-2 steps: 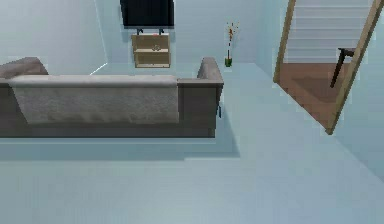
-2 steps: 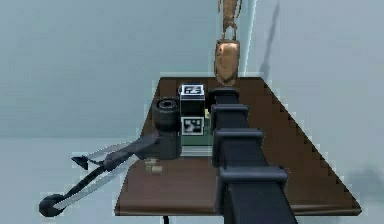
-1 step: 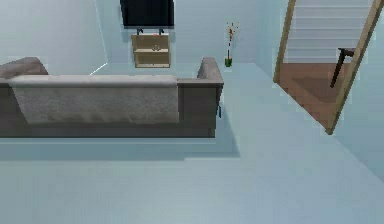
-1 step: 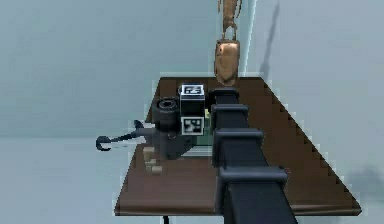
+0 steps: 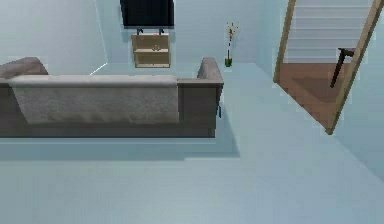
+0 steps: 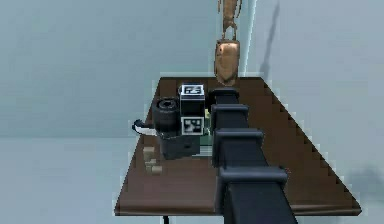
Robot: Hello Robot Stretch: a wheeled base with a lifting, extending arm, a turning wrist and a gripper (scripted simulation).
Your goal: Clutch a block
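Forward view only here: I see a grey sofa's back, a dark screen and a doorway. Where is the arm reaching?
Observer: The arm reaches out over a dark brown table, seen in the arm side view.
Operator: Anything block-like on it?
Observer: Small tan shapes lie near the table's left edge, close by the gripper.
Operator: Is it holding one?
Observer: I cannot tell; the tabletop and those shapes lie at its far end.
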